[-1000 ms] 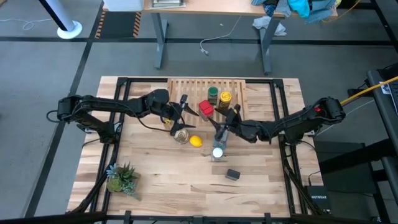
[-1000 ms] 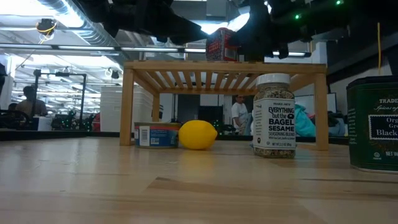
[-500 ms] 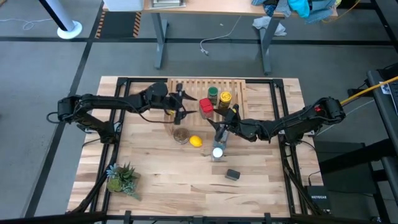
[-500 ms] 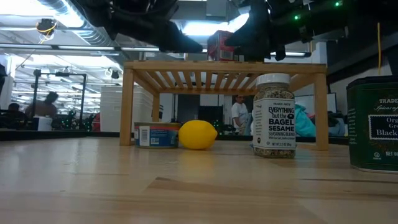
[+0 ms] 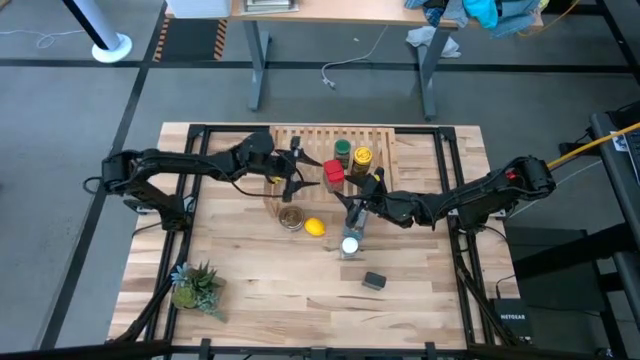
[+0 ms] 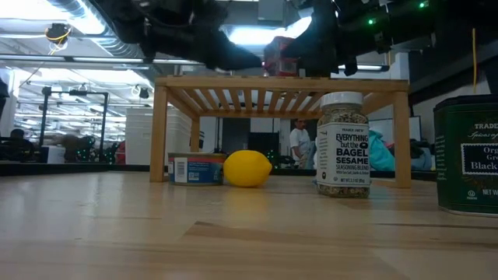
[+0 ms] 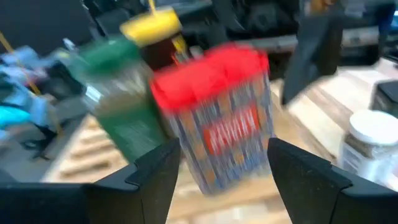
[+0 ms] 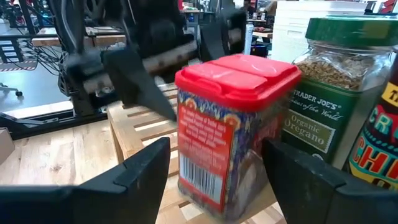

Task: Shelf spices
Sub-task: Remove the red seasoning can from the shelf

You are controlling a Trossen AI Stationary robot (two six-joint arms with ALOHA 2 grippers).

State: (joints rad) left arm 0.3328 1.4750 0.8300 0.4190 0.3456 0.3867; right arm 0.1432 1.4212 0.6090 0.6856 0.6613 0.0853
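Observation:
The red tin [image 5: 333, 173] stands upright on the top slats of the light-wood shelf [image 5: 300, 140]. Beside it stand the green-lidded jar [image 5: 343, 150] and the yellow-lidded jar [image 5: 362, 157]. My left gripper [image 5: 308, 172] is open over the shelf, just left of the red tin [image 7: 217, 124], which shows blurred ahead of its fingers. My right gripper [image 5: 362, 190] is open at the tin's right near side, a finger on either side of the tin [image 8: 233, 124]. I cannot tell whether either gripper touches it. The white-lidded jar [image 5: 349, 243] and the dark grey tin [image 5: 374, 281] stand on the table.
A silver round tin [image 5: 291, 217] and a lemon [image 5: 314, 227] lie on the table in front of the shelf. A small plant [image 5: 195, 285] stands near the left front corner. The tabletop [image 5: 250, 300] is bare at the near middle.
My left gripper has moved toward the table's far side, from above the silver tin in over the shelf, up to the red tin's left side. The red tin and my right gripper have kept their places.

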